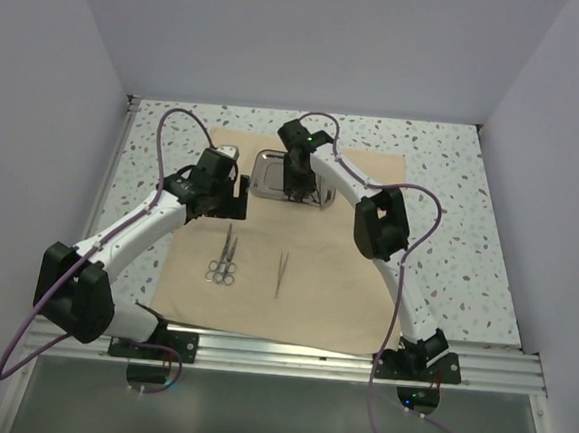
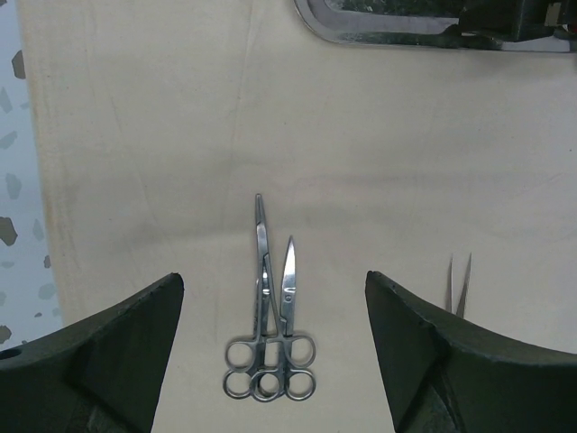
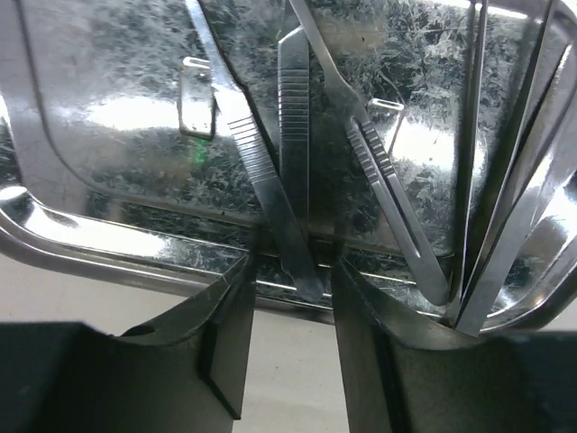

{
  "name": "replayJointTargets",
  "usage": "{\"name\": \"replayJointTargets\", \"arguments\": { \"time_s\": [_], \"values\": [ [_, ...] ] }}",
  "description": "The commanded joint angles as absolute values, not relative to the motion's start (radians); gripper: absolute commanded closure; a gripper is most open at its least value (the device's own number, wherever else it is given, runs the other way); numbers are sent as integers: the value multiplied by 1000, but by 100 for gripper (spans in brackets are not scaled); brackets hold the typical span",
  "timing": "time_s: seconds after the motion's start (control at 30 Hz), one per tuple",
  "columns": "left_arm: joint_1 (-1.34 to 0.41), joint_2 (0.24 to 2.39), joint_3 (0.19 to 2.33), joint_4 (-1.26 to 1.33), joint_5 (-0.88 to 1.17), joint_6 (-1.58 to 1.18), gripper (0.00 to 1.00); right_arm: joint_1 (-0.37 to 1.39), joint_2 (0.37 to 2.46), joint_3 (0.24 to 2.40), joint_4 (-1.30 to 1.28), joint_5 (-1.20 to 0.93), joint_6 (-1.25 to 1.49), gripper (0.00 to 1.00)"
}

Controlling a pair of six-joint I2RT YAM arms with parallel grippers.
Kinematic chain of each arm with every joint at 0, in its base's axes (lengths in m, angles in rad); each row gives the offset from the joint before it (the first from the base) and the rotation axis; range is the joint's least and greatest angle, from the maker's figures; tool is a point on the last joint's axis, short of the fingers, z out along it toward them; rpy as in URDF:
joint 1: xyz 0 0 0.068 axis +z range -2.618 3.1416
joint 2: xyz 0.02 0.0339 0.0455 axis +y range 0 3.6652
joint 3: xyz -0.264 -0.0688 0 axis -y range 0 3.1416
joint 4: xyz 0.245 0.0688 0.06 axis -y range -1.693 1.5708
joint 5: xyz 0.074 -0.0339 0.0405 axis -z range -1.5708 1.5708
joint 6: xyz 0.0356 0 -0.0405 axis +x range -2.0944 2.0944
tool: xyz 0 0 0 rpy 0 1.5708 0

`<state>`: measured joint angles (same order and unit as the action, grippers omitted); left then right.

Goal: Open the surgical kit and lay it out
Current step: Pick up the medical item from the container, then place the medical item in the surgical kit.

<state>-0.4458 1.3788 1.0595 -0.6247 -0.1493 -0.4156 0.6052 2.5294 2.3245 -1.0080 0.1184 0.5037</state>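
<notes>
Three instruments lie out on the opened tan cloth wrap (image 1: 313,299), which is spread flat on the speckled table (image 1: 452,189): ring-handled forceps (image 2: 261,244) and scissors (image 2: 287,289) side by side with their finger rings overlapping, and tweezers (image 1: 281,274) apart to their right, all with tips pointing away from the arm bases; this suggests a deliberate row for presentation. The steel tray (image 1: 265,169) sits at the far edge of the cloth and holds several more slim instruments. The right gripper (image 3: 293,266) is lowered over the tray's near rim with its fingers narrowly apart, bracketing the near end of a ribbed instrument (image 3: 293,135); a gap shows on each side, so it is judged not yet pinched. This placement is consistent with preparing to lift that piece out. The left gripper (image 2: 272,280) hovers above the cloth near the forceps and scissors, fingers spread wide and holding nothing, judged to be on standby clear of the tray. Labelling: no brand, marking or writing is legible on the tray, instruments, cloth or arms.
</notes>
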Motion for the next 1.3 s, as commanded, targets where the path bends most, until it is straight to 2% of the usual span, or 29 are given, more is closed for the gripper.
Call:
{"name": "replayJointTargets", "arguments": {
  "time_s": [0.0,0.13,0.2,0.23,0.5,0.83,1.13,1.27],
  "values": [
    [-437,1327,1039,-630,-169,-402,15,617,2565,2358,-1031,118,505,58],
    [-423,1313,1017,-629,-170,-385,15,620,2577,2350,-1032,120,514,74],
    [-413,1310,1011,-623,-167,-380,15,621,2582,2342,-1040,127,518,98],
    [-410,1310,1011,-621,-166,-376,15,620,2582,2342,-1045,130,520,100],
    [-399,1324,1015,-592,-144,-376,15,620,2528,2329,-1055,141,509,100],
    [-399,1335,1023,-574,-135,-377,15,621,2346,2359,-1094,146,500,100],
    [-397,1356,1051,-569,-129,-364,15,621,2054,2016,-1066,164,488,100],
    [-399,1402,1087,-538,-109,-359,15,620,1824,1607,-1003,166,503,100]
  ]
}}
